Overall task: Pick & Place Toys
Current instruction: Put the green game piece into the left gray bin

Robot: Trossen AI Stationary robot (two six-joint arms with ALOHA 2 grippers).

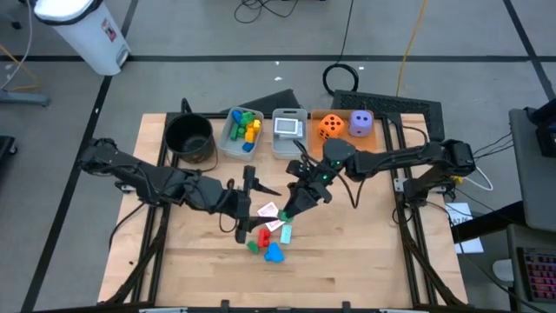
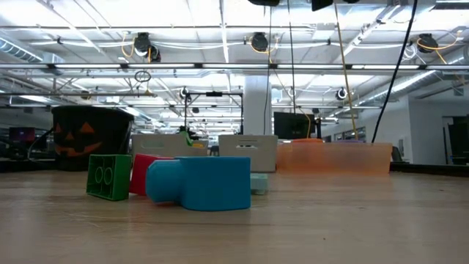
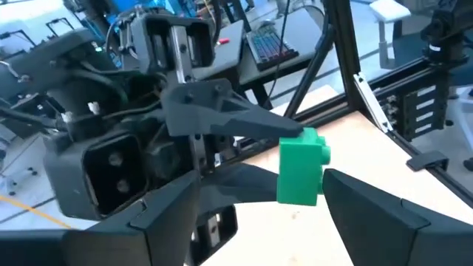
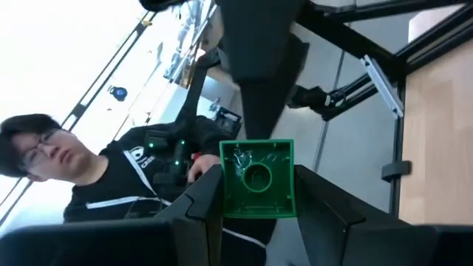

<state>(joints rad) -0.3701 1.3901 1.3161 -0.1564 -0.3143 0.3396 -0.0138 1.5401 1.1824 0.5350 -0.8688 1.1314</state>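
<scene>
Right gripper [image 4: 257, 214]: clamped on a small green plastic block [image 4: 257, 179], raised off the table for carrying, likely.
Left gripper [image 3: 259, 214]: fingers apart, empty, facing the block.

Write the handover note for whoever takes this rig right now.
Right tool: shut on a green block, held off the table.
Left tool: open, fingers either side of that block, not gripping.
Done: sorted blocks in the clear bin; orange die and purple die on the orange tray.
Left: second green block, red block, blue block and cards on the table.
</scene>
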